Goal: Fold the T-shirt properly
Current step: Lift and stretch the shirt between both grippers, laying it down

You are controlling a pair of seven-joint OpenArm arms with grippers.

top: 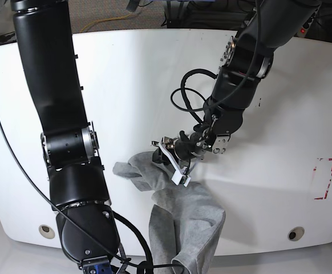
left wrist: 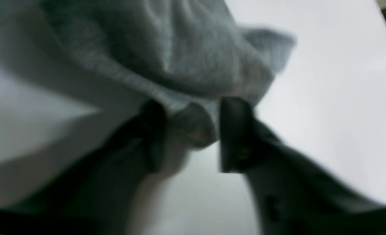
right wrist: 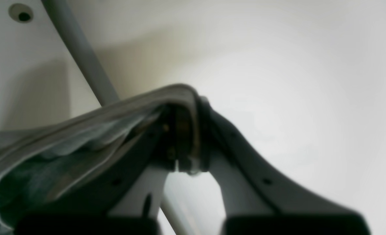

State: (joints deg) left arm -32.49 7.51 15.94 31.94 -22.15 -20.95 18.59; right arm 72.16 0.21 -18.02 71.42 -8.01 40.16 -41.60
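Fabric fills the near field: one grey T-shirt (top: 186, 222) hangs crumpled at lower centre of the base view, over the front edge of one white table (top: 126, 74). Two black arms appear. At lower left, the right claw (right wrist: 193, 130) is clenched on a folded edge of the T-shirt, seen close in its wrist view. At centre, the left claw (left wrist: 189, 130) straddles a bunched fold of the T-shirt; its two fingers (left wrist: 235, 133) stand partly apart, and whether they pinch it cannot be told. Farther right, one red mark (top: 324, 178) lies on the table.
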